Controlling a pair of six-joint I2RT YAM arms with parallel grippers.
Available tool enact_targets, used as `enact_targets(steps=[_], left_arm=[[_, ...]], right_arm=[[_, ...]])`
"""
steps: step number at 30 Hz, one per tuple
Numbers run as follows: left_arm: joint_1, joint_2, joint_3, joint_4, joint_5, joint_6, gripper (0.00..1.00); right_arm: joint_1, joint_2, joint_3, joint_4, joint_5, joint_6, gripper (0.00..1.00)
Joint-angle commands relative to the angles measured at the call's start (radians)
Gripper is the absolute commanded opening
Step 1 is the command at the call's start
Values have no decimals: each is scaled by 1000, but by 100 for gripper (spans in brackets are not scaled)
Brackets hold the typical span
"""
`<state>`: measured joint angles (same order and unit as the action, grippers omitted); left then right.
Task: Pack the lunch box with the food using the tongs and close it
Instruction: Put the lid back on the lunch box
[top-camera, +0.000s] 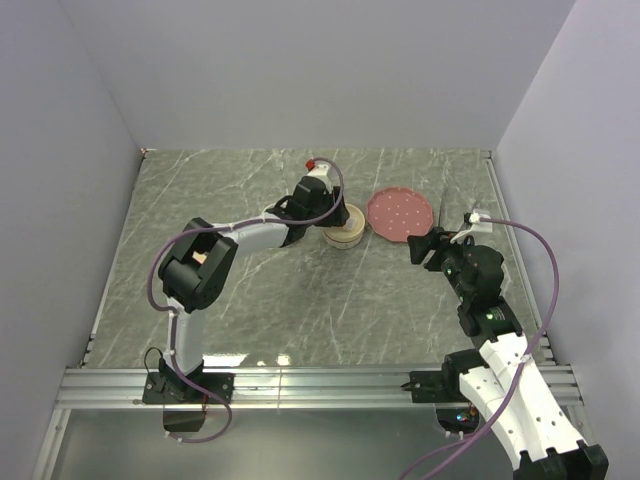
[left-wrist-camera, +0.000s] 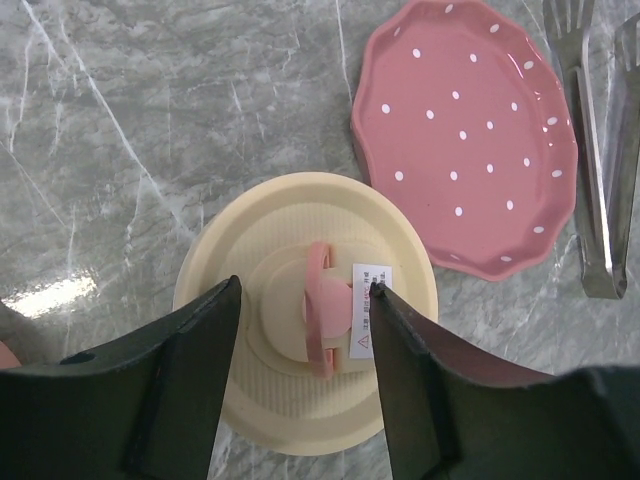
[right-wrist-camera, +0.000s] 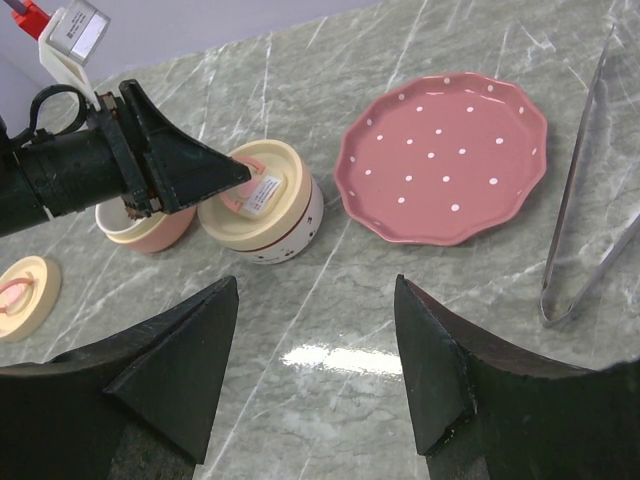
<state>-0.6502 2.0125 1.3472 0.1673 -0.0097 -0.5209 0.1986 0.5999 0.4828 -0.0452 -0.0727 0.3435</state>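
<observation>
**Left gripper parted over the lidded bowl, tongs lying untouched**

At the far middle of the grey marble-patterned table (top-camera: 250, 300) sat the lunch box, a round white bowl with a dark red band (right-wrist-camera: 292, 228). It was capped by a round cream plastic lid with a pink strap handle (left-wrist-camera: 290, 230) and a small white label beside that handle. The left gripper (left-wrist-camera: 305, 283) hung directly above the lid. Its two dark fingers stood apart, one on either side of the raised knob, and gripped nothing. Whether the fingertips touched the lid could not be told.

At 3 o'clock from the bowl, just beside it, lay a scalloped pink ceramic plate with white dots (left-wrist-camera: 465, 130). At 3 o'clock from the plate, near its rim but apart from it, the long thin metal tongs (left-wrist-camera: 605, 275) lay flat on the table with no gripper on them.

In the right wrist view, a second open bowl, cream inside and pink outside (right-wrist-camera: 140, 228), stood at 9 o'clock from the lidded one. A loose cream lid with a pink emblem (right-wrist-camera: 25, 295) rested at 8 o'clock.

The right gripper (right-wrist-camera: 316, 281) hovered at 5 o'clock from the plate. Its fingers were spread wide and held nothing.
</observation>
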Motion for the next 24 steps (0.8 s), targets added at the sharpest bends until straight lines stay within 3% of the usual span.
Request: enact_targets(steps=[1,24], left_arm=[[3,-32,-17,-57,-32,15,61],[3,-284,-253,136,-73,-1,62]], right_arm=[[9,-6,-3,34,-4,-1,70],[13,-8,-4,34,-2,-1,71]])
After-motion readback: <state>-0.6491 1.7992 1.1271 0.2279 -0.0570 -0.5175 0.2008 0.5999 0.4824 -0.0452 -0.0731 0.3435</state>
